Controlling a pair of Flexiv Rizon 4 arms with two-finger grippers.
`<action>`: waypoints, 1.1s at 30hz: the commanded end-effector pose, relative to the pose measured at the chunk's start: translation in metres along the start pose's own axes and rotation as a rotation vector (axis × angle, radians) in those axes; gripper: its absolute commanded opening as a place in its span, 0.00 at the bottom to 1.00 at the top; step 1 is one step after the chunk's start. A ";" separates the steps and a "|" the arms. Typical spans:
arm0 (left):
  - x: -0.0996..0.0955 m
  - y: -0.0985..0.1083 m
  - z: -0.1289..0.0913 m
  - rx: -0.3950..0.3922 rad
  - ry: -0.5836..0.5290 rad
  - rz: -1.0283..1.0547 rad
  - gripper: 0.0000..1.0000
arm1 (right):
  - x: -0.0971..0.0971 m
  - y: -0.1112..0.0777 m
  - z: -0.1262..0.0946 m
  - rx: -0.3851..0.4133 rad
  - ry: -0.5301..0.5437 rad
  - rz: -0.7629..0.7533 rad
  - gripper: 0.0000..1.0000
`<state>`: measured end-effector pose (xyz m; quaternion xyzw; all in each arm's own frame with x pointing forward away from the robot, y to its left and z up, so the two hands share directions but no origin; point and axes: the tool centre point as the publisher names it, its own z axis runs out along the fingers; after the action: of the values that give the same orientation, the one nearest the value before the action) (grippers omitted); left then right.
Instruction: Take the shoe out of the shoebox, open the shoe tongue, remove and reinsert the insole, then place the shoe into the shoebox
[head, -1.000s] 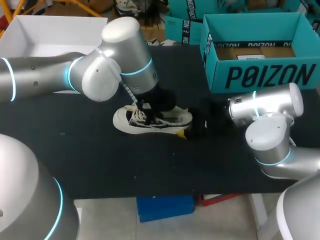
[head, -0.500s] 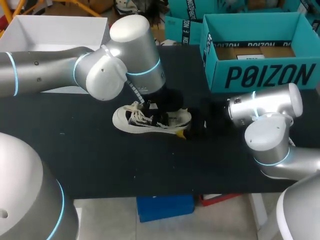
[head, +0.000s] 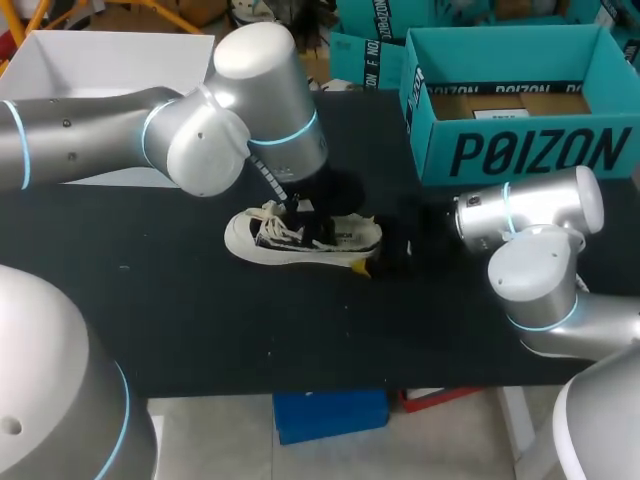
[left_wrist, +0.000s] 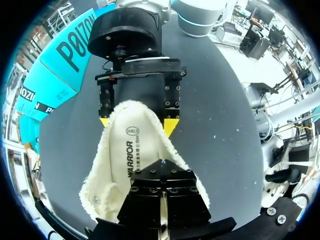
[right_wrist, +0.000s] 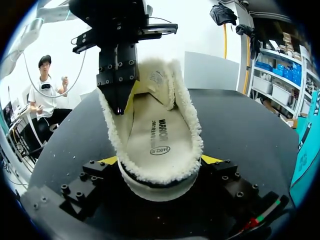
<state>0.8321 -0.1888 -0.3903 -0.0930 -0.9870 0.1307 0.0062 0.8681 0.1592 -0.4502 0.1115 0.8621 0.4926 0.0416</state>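
Note:
A white sneaker (head: 300, 240) lies on its sole mid-table, toe to the left. In the right wrist view its fleece lining and the printed insole (right_wrist: 157, 135) show, and the insole lies flat inside. My right gripper (right_wrist: 160, 162) clamps the heel, a yellow tip pressed on each side. My left gripper (right_wrist: 119, 102) comes down from above, shut, with its tips at the lining beside the raised tongue (right_wrist: 160, 80). Whether it pinches anything is hidden. From the left wrist, my left gripper (left_wrist: 161, 197) hangs over the insole (left_wrist: 131, 155), with the right gripper (left_wrist: 136, 123) ahead.
The open teal shoebox (head: 520, 150) stands at the back right, just behind my right arm (head: 530, 225). A white box (head: 90, 70) sits at the back left. The black tabletop (head: 330, 330) in front of the shoe is bare.
My left arm has risen slightly over the shoe. The shoe and the right arm have kept still.

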 end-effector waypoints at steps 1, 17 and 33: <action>0.006 0.003 -0.016 -0.018 -0.005 -0.006 0.00 | -0.002 -0.003 0.008 0.004 -0.003 0.003 0.00; -0.019 -0.004 -0.040 -0.058 0.138 0.003 0.00 | -0.002 -0.003 0.008 0.004 -0.003 0.003 0.00; -0.025 0.001 -0.059 -0.129 0.237 -0.032 0.00 | -0.002 -0.003 0.008 0.004 -0.003 0.003 0.00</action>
<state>0.8587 -0.1762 -0.3359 -0.0918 -0.9868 0.0579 0.1203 0.8684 0.1596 -0.4502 0.1116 0.8621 0.4926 0.0417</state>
